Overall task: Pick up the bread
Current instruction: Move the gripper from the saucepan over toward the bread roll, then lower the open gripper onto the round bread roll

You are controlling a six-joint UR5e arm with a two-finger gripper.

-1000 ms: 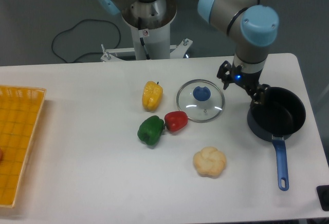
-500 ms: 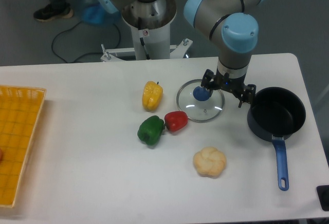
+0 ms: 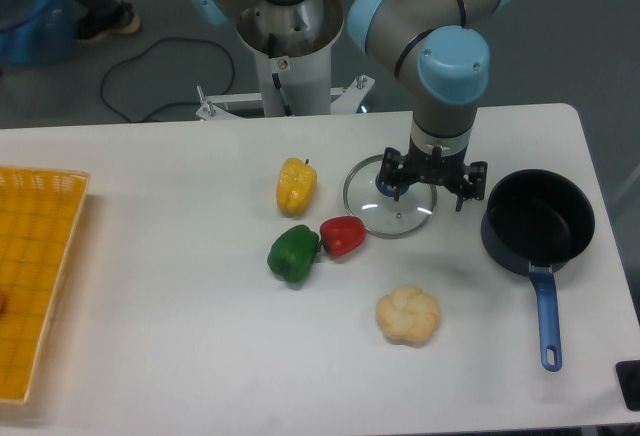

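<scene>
Hovering over the glass lid point(image 3: 391, 197), the gripper point(image 3: 431, 180) holds nothing, its fingers spread wide. Taking the lid as landmark, the bread point(image 3: 408, 315) sits well in front of it toward the near table edge, untouched, red pepper point(image 3: 343, 236) just off the lid's near-left rim. Risk: descending early clips the lid; a rounded bun may squirt sideways from an off-centre pinch.

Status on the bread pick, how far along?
Early. Nothing is done yet: the bread sits untouched on the table. In hand: the gripper, open and empty, hangs over the glass lid, up-table from the bread. Left: get over the bread, descend, close, lift.
</scene>
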